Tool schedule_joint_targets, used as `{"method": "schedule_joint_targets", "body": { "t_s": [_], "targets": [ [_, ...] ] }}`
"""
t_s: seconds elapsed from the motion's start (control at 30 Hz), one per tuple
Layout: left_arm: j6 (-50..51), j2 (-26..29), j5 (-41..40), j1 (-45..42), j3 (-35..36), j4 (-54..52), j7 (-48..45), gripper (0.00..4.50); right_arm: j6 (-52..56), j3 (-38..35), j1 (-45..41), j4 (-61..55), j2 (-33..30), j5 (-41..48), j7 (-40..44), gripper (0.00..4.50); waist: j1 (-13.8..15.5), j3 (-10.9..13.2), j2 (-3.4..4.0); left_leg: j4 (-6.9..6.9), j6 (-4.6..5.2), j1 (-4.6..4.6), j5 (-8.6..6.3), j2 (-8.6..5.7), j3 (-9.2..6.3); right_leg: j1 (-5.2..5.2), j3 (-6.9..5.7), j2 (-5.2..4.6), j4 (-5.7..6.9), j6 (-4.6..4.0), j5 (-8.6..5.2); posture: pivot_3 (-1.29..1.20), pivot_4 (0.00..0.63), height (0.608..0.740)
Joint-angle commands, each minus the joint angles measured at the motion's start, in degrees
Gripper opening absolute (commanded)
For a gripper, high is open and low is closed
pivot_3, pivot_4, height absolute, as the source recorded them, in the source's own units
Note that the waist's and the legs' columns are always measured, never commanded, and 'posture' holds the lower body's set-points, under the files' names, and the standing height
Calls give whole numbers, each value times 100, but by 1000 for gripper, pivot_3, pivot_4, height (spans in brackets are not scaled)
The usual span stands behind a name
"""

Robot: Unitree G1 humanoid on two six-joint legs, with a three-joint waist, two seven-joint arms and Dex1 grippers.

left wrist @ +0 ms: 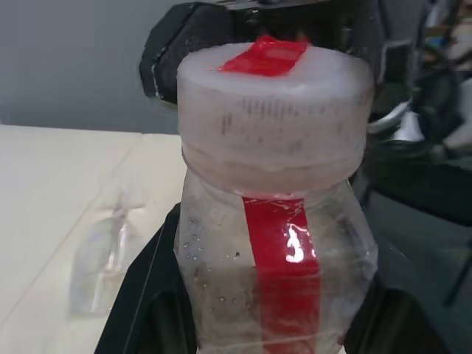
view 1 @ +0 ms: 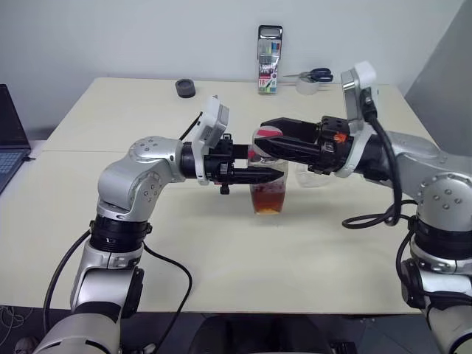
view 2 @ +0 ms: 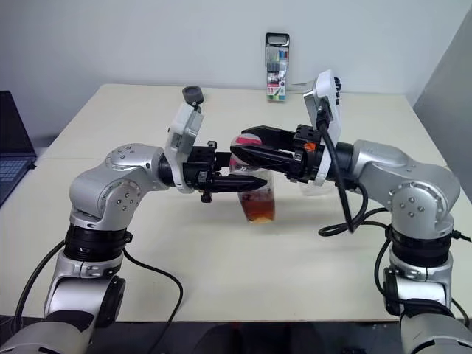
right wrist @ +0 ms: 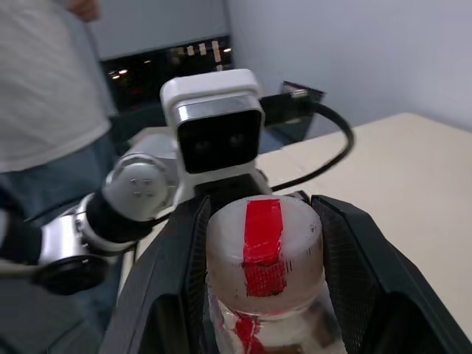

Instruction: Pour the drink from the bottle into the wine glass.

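Observation:
The bottle (view 1: pixel 268 188) stands upright over the middle of the table, with the tea-coloured drink (view 1: pixel 269 199) filling its lower part. My left gripper (view 1: pixel 269 174) comes in from the left and is shut on the bottle's body. My right gripper (view 1: pixel 264 141) comes in from the right, its fingers (right wrist: pixel 173 287) opening on both sides of the red-and-white cap (right wrist: pixel 262 251). The red strip label (left wrist: pixel 284 273) runs down the bottle's side. The clear wine glass (view 1: pixel 311 177) stands on the table just behind and to the right of the bottle, partly hidden by my right gripper.
At the table's far edge are a pack of pens (view 1: pixel 269 59), a black tape roll (view 1: pixel 186 88), scissors (view 1: pixel 317 74) and a clear tape roll (view 1: pixel 306 86). A laptop (view 1: pixel 11 140) sits at the far left. A person (right wrist: pixel 44 96) stands behind my left arm.

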Motion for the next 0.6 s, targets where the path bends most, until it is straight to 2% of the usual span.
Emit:
{"method": "schedule_joint_targets", "body": {
  "t_s": [0.03, 0.2, 0.4, 0.6],
  "targets": [
    [-383, -148, 9, -234, -215, -41, -270, 1878, 186, -415, 9, 97, -121, 304, -323, 2839, 21, 0, 0, 2, 0, -2, 0, 0, 0, 1, -1, -1, -2, 0, 0, 0, 150, 740],
    [-745, -394, 341, 31, -236, 321, 146, 1878, 226, -870, 349, -486, -185, 646, -1245, 4474, 11, 0, 0, 9, 0, -14, 0, -2, 2, -4, 0, -6, -3, 0, 0, 0, 150, 740],
    [-789, -507, 384, 166, -147, 345, 386, 1878, 160, -994, 1071, -1740, -248, 874, -2441, 4474, -17, 0, 0, 4, -1, -14, 0, 2, 1, -14, 0, -4, 8, 0, 0, 0, 150, 740],
    [-946, -583, 469, 67, -176, 547, 469, 1878, -245, -257, 1536, -2575, 150, 66, -3377, 4474, -16, 0, 0, 6, 0, -11, 1, 0, 3, -15, 4, -3, 21, 0, 0, 0, 150, 740]
  ]
}}
